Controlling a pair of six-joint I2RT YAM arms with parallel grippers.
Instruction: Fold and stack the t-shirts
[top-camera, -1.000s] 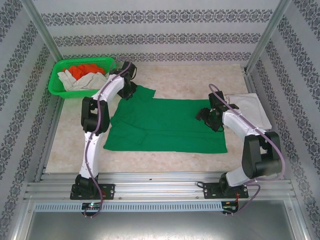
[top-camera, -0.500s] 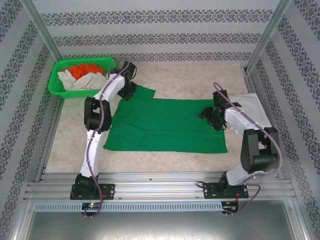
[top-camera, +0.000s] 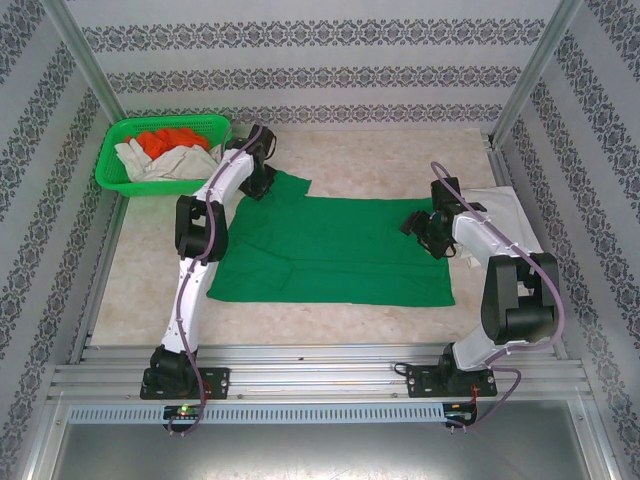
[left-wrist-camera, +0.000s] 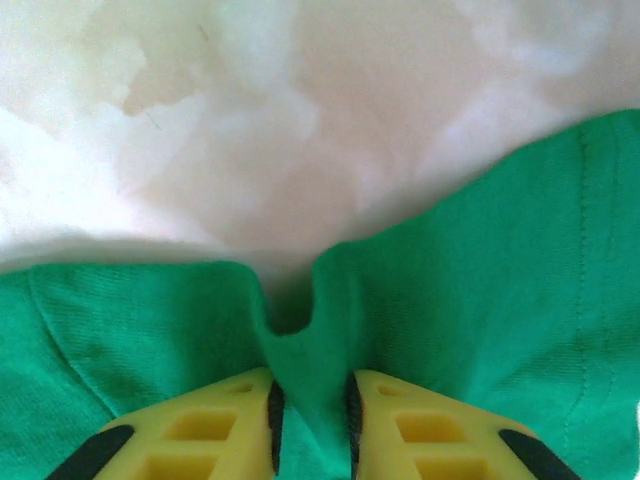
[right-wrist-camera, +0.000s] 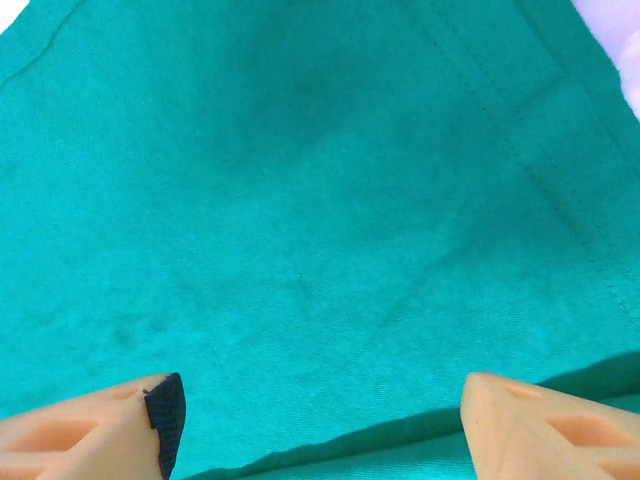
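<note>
The left end effector (left-wrist-camera: 311, 405) is closing around a fold of the dark green t-shirt (left-wrist-camera: 480, 300), while the right end effector (right-wrist-camera: 320, 400) hangs released above it.

The green t-shirt (top-camera: 330, 250) is plain. The mesh basket (top-camera: 107, 165) is bright green, and the counter (top-camera: 390, 160) is mottled beige.

A dark green soft cloth t-shirt (top-camera: 330, 250) is lying spread flat across the middle of the table (top-camera: 380, 160), with its far-left sleeve edge bunching into a small upright ridge. An off-white folded cloth t-shirt (top-camera: 500, 215) is resting just beside its right end. A crumpled off-white cloth t-shirt (top-camera: 165, 160) and an orange cloth t-shirt (top-camera: 170, 138) are sitting heaped together in the bright green plastic mesh basket (top-camera: 108, 165) at the far left.
</note>
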